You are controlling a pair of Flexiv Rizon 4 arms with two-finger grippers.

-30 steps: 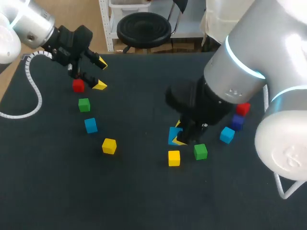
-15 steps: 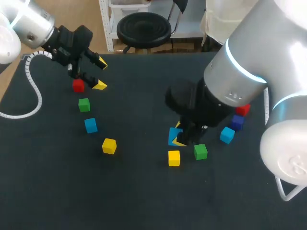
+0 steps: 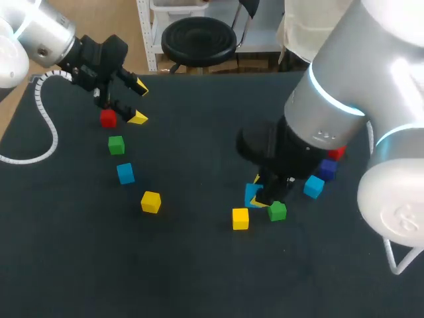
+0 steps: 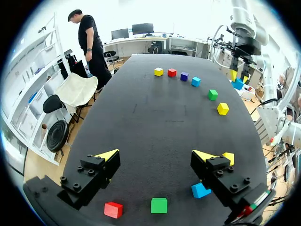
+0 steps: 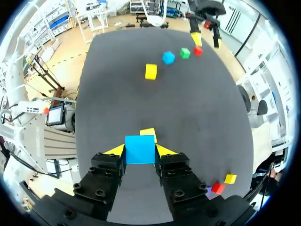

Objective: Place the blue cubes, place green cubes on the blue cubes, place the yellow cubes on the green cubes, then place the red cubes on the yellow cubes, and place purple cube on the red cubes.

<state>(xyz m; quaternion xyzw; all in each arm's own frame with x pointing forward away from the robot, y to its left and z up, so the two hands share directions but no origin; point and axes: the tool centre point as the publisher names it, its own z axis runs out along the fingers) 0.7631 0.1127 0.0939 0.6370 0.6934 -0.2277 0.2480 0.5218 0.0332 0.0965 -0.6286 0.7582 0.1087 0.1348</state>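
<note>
My right gripper is shut on a blue cube, held well above the table. Right beside it lie a green cube and a yellow cube. Further right are another blue cube, a purple cube and a red cube, partly hidden by the arm. My left gripper stands open at the far left, with nothing between its fingers. Near it a red cube, a green cube, a blue cube and a yellow cube form a row.
The black table has bare room across its middle and front. A white coiled cable hangs from my left arm over the table's left side. A further yellow cube lies beyond the red one on the right side.
My right gripper has carried the blue cube a little to the right and toward the front, closer to the green cube. The left arm has stayed still.
</note>
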